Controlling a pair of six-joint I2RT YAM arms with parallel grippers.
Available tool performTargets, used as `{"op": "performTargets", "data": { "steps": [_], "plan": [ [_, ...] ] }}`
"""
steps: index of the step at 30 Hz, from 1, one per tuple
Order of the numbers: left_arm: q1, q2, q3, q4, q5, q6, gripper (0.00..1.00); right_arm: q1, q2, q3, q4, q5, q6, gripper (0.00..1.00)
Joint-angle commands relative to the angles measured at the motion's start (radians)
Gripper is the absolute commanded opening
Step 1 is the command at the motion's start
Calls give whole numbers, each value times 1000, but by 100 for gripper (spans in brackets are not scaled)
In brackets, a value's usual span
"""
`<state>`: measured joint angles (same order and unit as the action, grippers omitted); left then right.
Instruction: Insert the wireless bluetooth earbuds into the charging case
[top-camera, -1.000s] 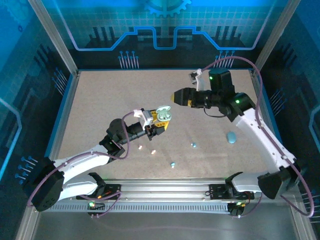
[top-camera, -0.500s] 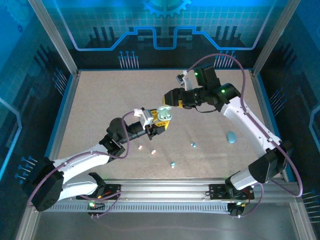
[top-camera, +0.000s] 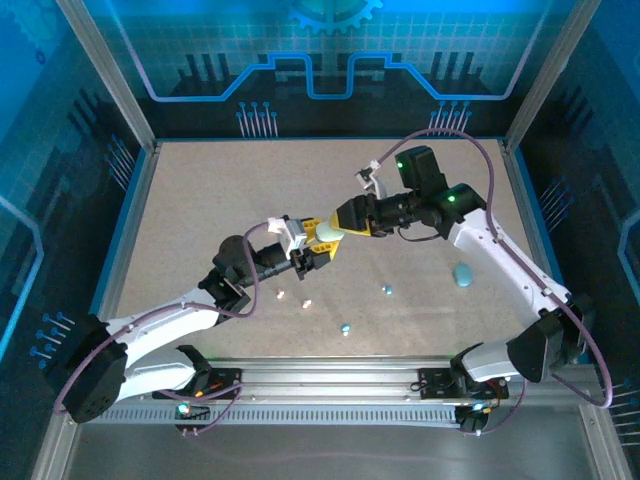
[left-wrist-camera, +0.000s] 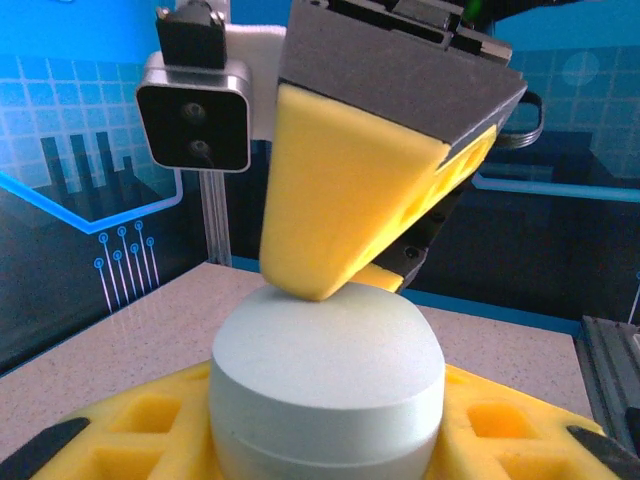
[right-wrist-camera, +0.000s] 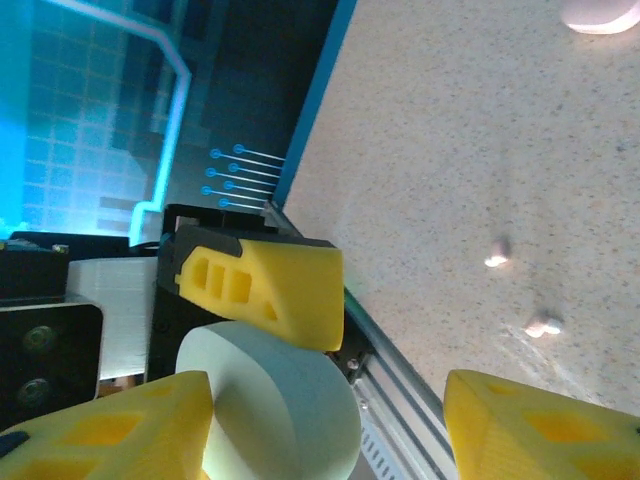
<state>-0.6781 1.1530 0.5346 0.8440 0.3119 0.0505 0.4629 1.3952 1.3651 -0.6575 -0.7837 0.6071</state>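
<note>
The charging case (left-wrist-camera: 325, 380) is a pale green oval puck with its lid down, and my left gripper (left-wrist-camera: 325, 445) is shut on its sides above the table. In the top view the left gripper (top-camera: 318, 243) and the right gripper (top-camera: 340, 222) meet at the case (top-camera: 326, 232). My right gripper (right-wrist-camera: 320, 430) is open; one of its fingertips (left-wrist-camera: 340, 215) presses on the lid and the other stands well clear. The case (right-wrist-camera: 275, 405) lies beside that finger. Tiny earbuds lie on the table: two pale ones (top-camera: 281, 295) (top-camera: 306, 302) and two teal ones (top-camera: 345, 328) (top-camera: 387, 290).
A second, teal oval case (top-camera: 463, 274) lies on the table to the right, under the right arm. Blue walls and metal posts (top-camera: 135, 120) ring the speckled table (top-camera: 200, 200). A pale rounded thing (right-wrist-camera: 605, 12) sits at the top edge of the right wrist view.
The right gripper swung left and down onto the case in the left gripper. The case's lid, open a second ago, now lies shut. The left arm has not moved.
</note>
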Motion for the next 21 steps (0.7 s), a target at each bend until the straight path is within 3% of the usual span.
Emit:
{"op": "performTargets", "data": {
  "steps": [1,7,21],
  "plan": [
    [-8,-13,33,46,4,-18,41,-17,-33,-47,95,-141,50,63],
    [-6,-13,38,46,16,-22,41,-18,-21,-91,199,-242,126,55],
    [-7,9,51,62,50,-48,42,-18,7,-136,312,-305,205,47]
  ]
}}
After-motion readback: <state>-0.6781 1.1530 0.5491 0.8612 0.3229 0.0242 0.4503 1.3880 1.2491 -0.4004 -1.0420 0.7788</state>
